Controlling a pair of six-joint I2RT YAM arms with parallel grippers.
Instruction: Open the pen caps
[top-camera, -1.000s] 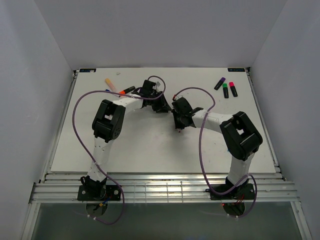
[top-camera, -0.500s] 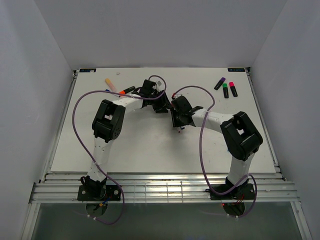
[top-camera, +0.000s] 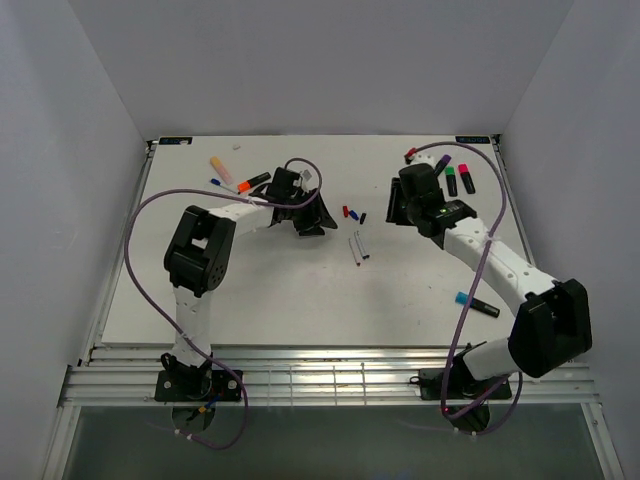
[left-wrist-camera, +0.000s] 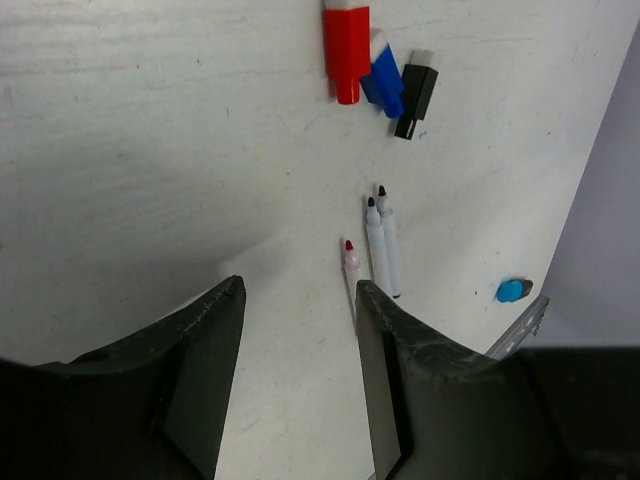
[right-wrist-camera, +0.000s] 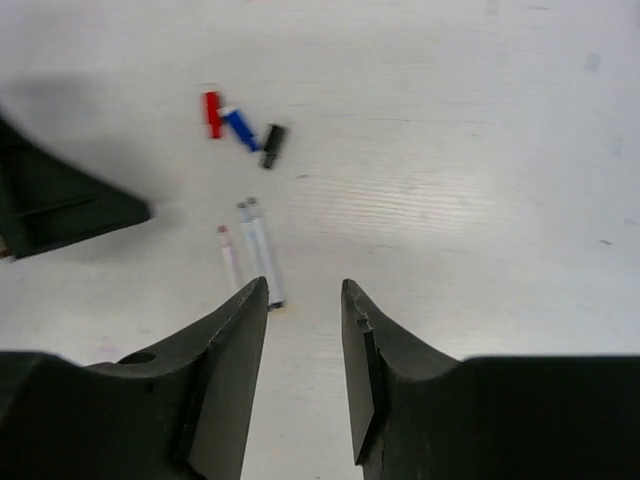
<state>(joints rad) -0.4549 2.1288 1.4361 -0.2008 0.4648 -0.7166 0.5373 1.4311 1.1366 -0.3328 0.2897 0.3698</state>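
A second ago both grippers were bunched together at the table's centre. Now the right arm has swung out towards 2 o'clock and the left has barely moved, baring the spot between them.

Three thin pens lie there side by side, uncapped: slim pale barrels with small red, blue and black tips. Their long axes run roughly 11 to 5 o'clock in the top view, tips at the 11 o'clock end. Just beyond the tips lie three caps, short blocky plastic pieces in red, blue and black, touching one another.

The left gripper has its matte black fingers set wide, with only table between them. The right gripper is narrower, also empty.

The table is white, flat and faintly scuffed.

A highlighter, hidden earlier by the right arm, shows at 4 o'clock: stubby black body, blue cap on, axis 10 to 4 with the cap at 10.
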